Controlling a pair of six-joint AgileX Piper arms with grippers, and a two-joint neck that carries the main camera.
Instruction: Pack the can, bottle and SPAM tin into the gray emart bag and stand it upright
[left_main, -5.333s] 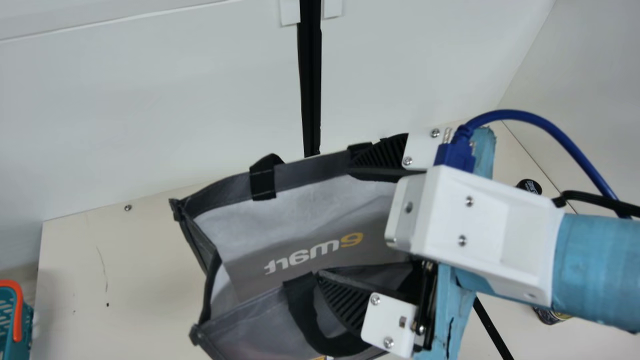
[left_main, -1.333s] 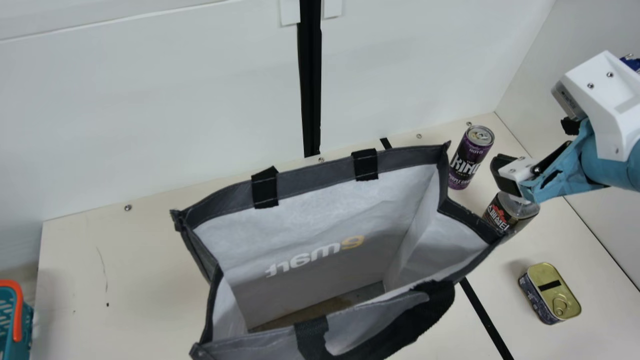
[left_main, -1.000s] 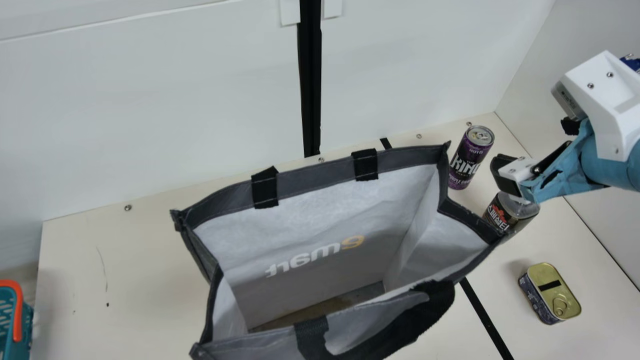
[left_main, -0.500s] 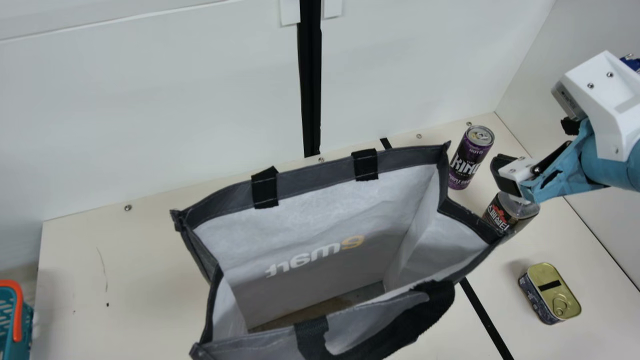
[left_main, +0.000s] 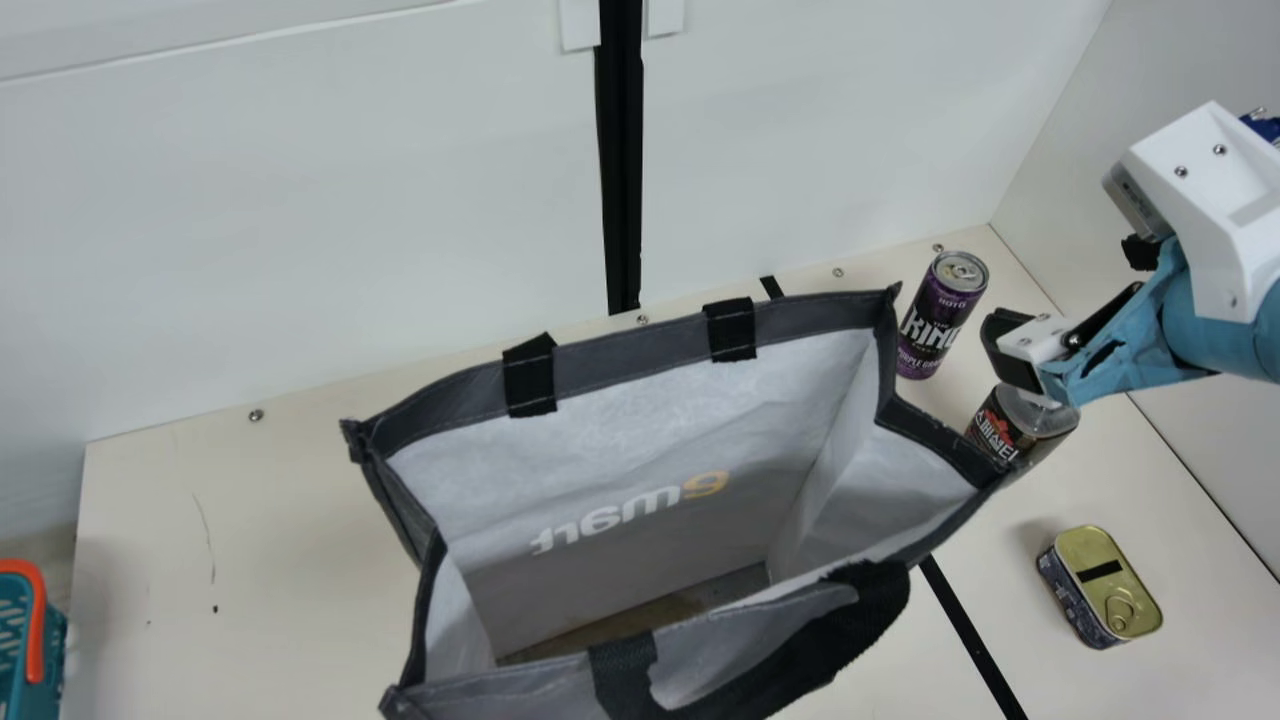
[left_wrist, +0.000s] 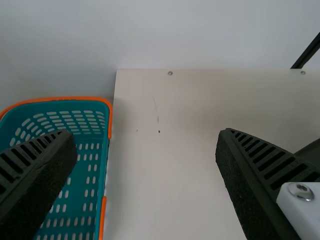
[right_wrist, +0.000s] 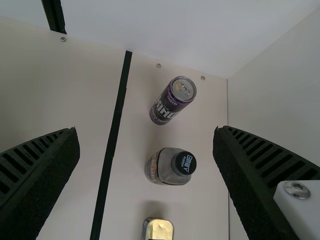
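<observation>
The tabletop (left_main: 250, 560) carries the gray emart bag (left_main: 630, 350) near its middle, between the left and far right parts, upright with the mouth open. The 3 items to pack are all outside it, toward the right edge. The basket (left_wrist: 109, 122) sits beside the left edge.

The right arm (left_main: 1140, 370) comes in from the right edge, its wrist raised and its fingers pitched down and toward the bag. Its end effector (right_wrist: 146, 131) is open, with nothing between the pads. The left end effector (left_wrist: 146, 134) is open too and holds nothing, over the left part of the tabletop, so the right arm is clearly the nearer for this pickup.

The bottle (right_wrist: 165, 167) stands below the right end effector, in the lane between its 2 fingers, long axis vertical, just beside the bag's right side. It looks like the likeliest first pick: lower over it, close on the body, then lift high enough to clear the rim. The bag's side could get bumped on the way.

The can (right_wrist: 170, 102) stands upright beyond the bottle, nearer the far right corner. The SPAM tin (left_main: 1105, 590) rests lid up, nearer the front edge than the bottle, its long side running mostly far to near.
</observation>
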